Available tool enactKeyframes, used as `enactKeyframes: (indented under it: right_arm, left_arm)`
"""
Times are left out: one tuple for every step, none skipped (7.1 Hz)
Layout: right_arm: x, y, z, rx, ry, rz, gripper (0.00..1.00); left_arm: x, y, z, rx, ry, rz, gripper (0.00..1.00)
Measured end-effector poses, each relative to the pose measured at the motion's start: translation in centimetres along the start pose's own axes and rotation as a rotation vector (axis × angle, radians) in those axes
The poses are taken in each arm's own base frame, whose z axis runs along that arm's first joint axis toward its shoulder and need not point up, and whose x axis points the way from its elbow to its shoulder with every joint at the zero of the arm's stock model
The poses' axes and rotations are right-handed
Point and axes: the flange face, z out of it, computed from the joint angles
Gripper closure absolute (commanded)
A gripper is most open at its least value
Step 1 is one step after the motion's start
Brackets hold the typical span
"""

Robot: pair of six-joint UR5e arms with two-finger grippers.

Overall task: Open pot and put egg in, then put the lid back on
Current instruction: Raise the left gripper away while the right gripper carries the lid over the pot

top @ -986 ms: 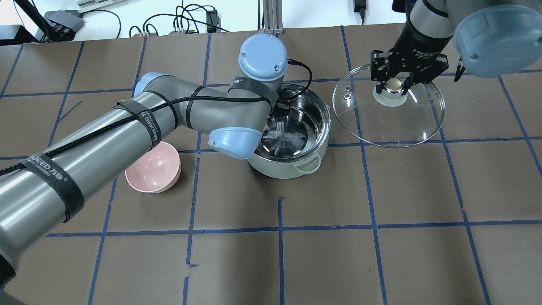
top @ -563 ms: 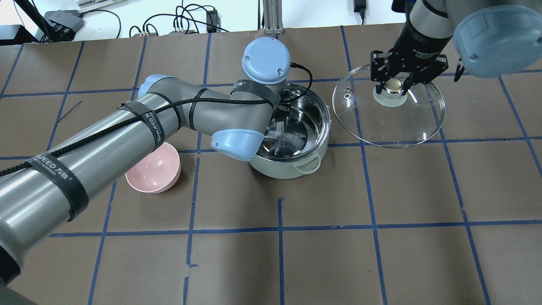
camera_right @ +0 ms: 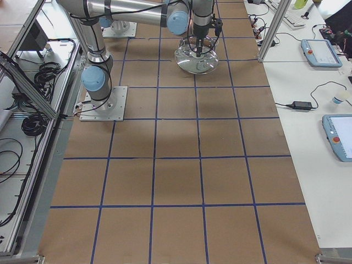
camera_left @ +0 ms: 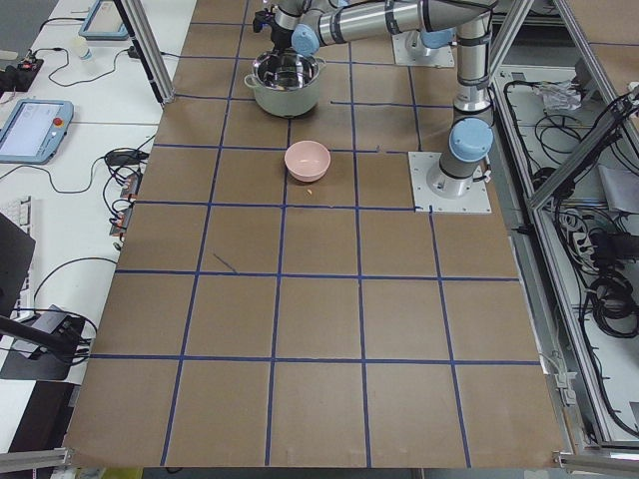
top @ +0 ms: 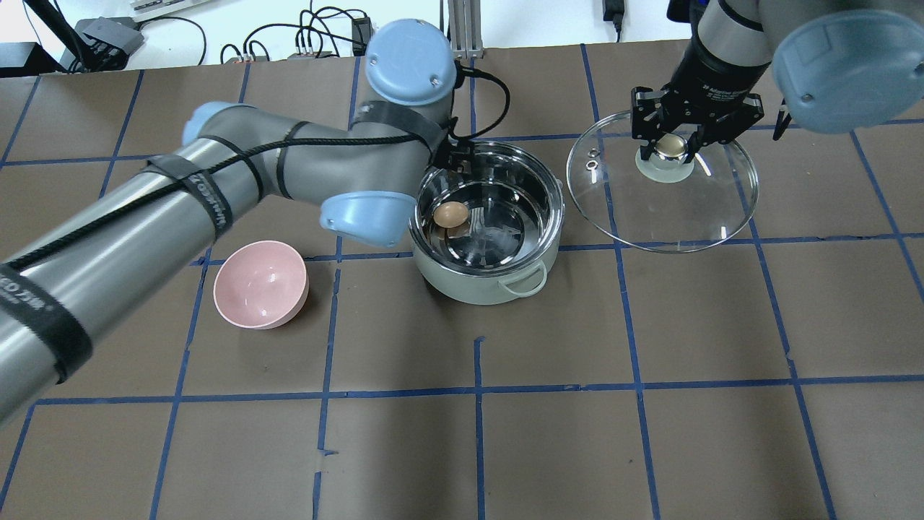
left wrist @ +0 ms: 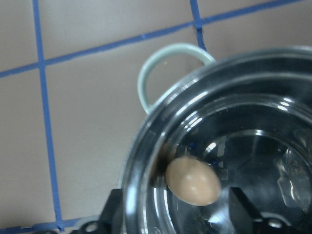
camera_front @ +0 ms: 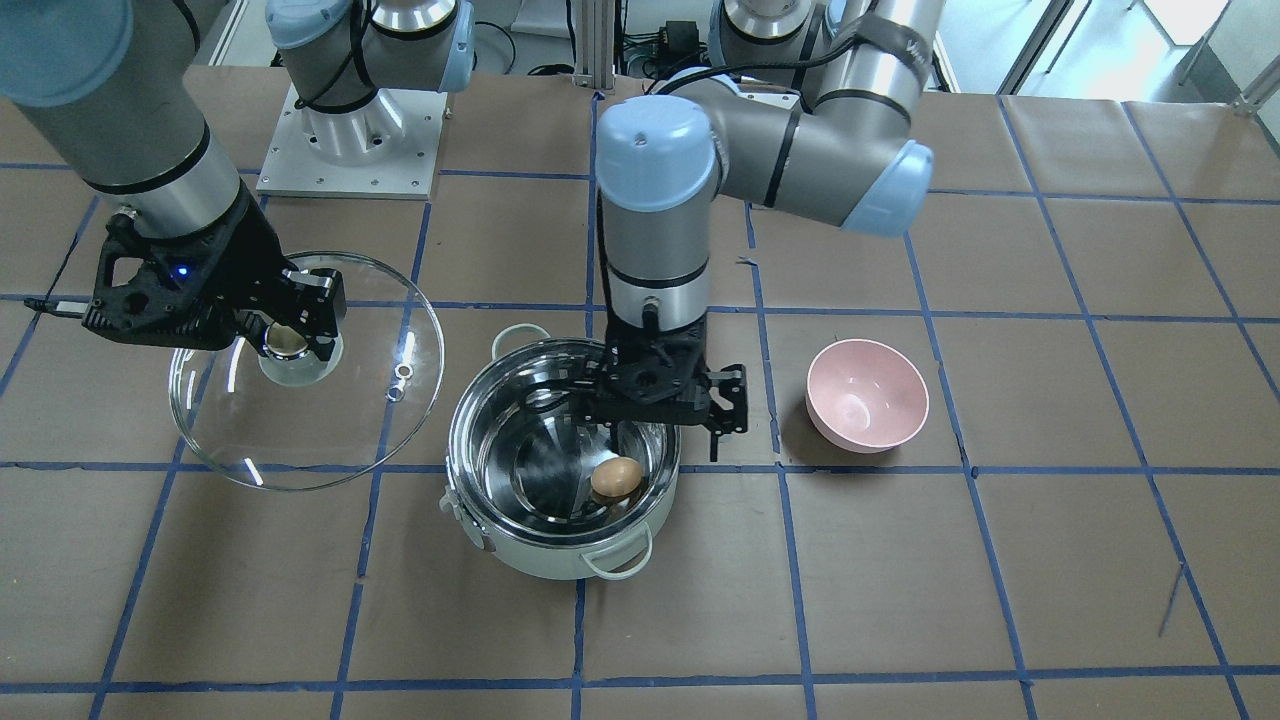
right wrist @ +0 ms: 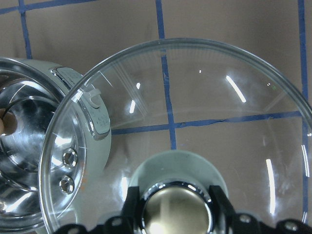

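The left gripper (camera_front: 665, 435) hangs with its jaws spread and nothing between them, above the left part of the pot (camera_front: 560, 572). In the left wrist view its two dark fingertips (left wrist: 115, 214) frame the bottom of the picture. The egg (left wrist: 192, 180) shows lower down between them, apart from both.

The egg (camera_front: 616, 479) is tan-brown and oval. It lies on the shiny steel floor of the pot, close against the left wall, and nothing touches it. The pot (top: 491, 289) is pale mint green, stands uncovered near the middle of the table, and has a thin loop handle on its near side and another on its far side.

The right gripper (top: 671, 148) is clamped on the beige-gold knob of the lid (top: 664, 209). In the right wrist view a finger (right wrist: 132, 204) presses each side of the knob. The lid (camera_front: 300, 430) is clear glass with a metal rim and is held just to the right of the pot. Its small steam vent is on the side towards the pot. From the right wrist camera the lid's edge (right wrist: 195, 46) overlaps the pot's rim. The lid is clear of the table.

A small pink bowl (top: 261, 285) sits to the left of the pot, apart from it, with its opening upward.

The table (top: 650, 448) is covered in brown board marked with a grid of blue tape.
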Motion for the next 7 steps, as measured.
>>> enactKeyframes:
  right_arm:
    - [0.0, 0.0, 0.0, 0.0, 0.0, 0.001, 0.8]
    - [-0.2, 0.1, -0.1, 0.002, -0.001, 0.002, 0.8]
    - [-0.7, 0.2, -0.2, 0.004, -0.003, 0.003, 0.8]
    - [-1.8, 0.7, -0.3, 0.006, -0.005, 0.009, 0.8]
    - [-4.1, 1.5, -0.4, 0.011, -0.007, 0.027, 0.8]
    - [-7.2, 2.8, -0.4, 0.016, -0.009, 0.053, 0.8]
    - [-10.3, 4.0, -0.1, 0.027, -0.016, 0.076, 0.8]
  left_arm:
    - [-4.5, -0.3, -2.4, -0.044, 0.054, -0.058, 0.0]
    - [-9.1, 0.3, -4.7, -0.115, 0.092, -0.13, 0.0]
    - [-12.7, 1.5, -7.1, -0.181, 0.121, -0.191, 0.0]
    - [-15.2, 3.2, -9.9, -0.246, 0.138, -0.229, 0.0]
    - [-16.6, 4.8, -12.7, -0.293, 0.138, -0.228, 0.0]
    - [-17.5, 5.5, -14.3, -0.317, 0.126, -0.184, 0.0]
    - [-18.1, 5.6, -14.9, -0.324, 0.116, -0.135, 0.0]
